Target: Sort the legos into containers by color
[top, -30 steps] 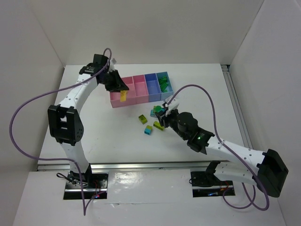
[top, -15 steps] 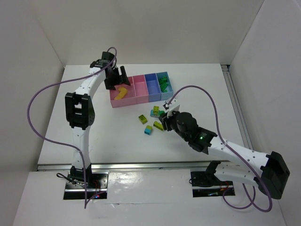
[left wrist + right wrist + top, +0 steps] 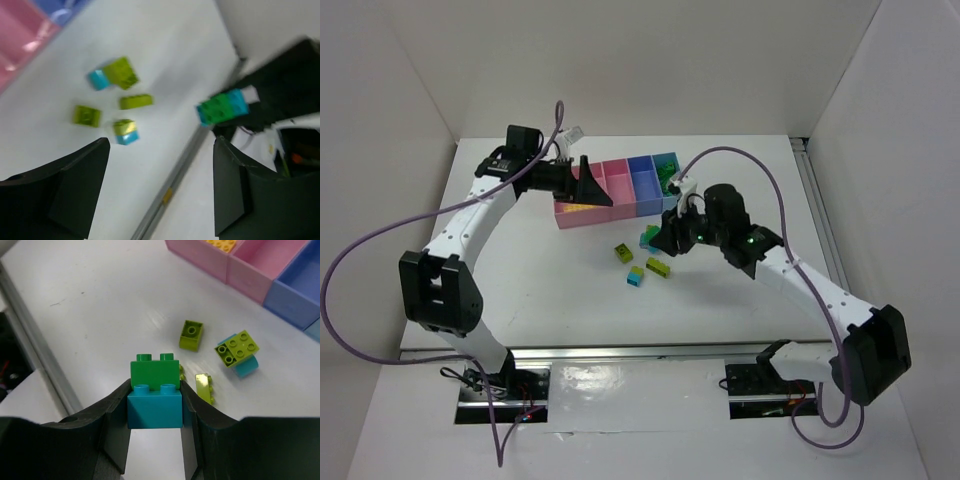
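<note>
The left gripper (image 3: 590, 186) hangs over the wide pink bin (image 3: 580, 219) at the left end of the 4 joined containers (image 3: 642, 190). From above it hides most of that bin, and only a sliver of a yellow brick (image 3: 575, 207) shows beneath it. Its wrist view is blurred, yet its fingers (image 3: 75, 190) plainly stand wide apart with nothing between them. The right gripper (image 3: 671, 236) is clamped on a green-and-cyan stack (image 3: 154, 390), 1 dark green brick on 1 cyan brick, held above the table (image 3: 520, 260) just in front of the light blue bin (image 3: 666, 156). That bin holds green pieces (image 3: 668, 178) too small to count. The other loose legos (image 3: 622, 252) lie on the table beside the right gripper, in 4 small clusters. From above, the cyan-and-lime pair (image 3: 239, 352) is partly covered by the gripper. In the right wrist view the containers are cut off at the upper edge, so how many yellow bricks lie inside cannot be told.
</note>
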`<action>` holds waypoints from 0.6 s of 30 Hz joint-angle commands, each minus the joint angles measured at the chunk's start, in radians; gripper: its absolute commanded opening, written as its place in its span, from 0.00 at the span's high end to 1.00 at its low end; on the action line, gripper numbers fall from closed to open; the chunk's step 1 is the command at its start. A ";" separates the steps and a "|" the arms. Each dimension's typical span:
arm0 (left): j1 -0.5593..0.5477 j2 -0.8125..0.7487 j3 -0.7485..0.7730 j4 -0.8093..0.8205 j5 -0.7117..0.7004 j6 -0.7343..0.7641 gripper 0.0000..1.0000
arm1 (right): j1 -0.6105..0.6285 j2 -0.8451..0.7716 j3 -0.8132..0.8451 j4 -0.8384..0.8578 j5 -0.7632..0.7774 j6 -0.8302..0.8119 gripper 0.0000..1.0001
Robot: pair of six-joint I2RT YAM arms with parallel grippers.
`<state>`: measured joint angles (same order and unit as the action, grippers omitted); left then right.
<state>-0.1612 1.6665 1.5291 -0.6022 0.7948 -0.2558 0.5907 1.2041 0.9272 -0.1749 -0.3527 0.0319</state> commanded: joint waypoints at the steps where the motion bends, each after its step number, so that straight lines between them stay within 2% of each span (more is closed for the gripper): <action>1: -0.023 -0.031 -0.055 0.076 0.363 0.130 0.16 | -0.121 0.044 0.079 -0.072 -0.496 0.002 0.86; 4: -0.050 -0.042 -0.083 0.055 0.421 0.202 0.15 | -0.185 0.126 0.122 -0.109 -0.679 0.002 0.86; 7: -0.108 -0.016 -0.083 -0.040 0.426 0.304 0.09 | -0.186 0.221 0.168 -0.177 -0.865 -0.036 0.84; 13: -0.201 0.018 -0.047 -0.042 0.365 0.305 0.05 | -0.186 0.285 0.222 -0.245 -0.934 -0.072 0.84; 18: -0.239 0.036 -0.047 -0.042 0.353 0.325 0.07 | -0.186 0.285 0.222 -0.175 -0.954 -0.014 0.84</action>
<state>-0.3851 1.6962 1.4464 -0.6495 1.1233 0.0105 0.4019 1.4990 1.0943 -0.3737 -1.2304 -0.0032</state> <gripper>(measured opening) 0.931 0.447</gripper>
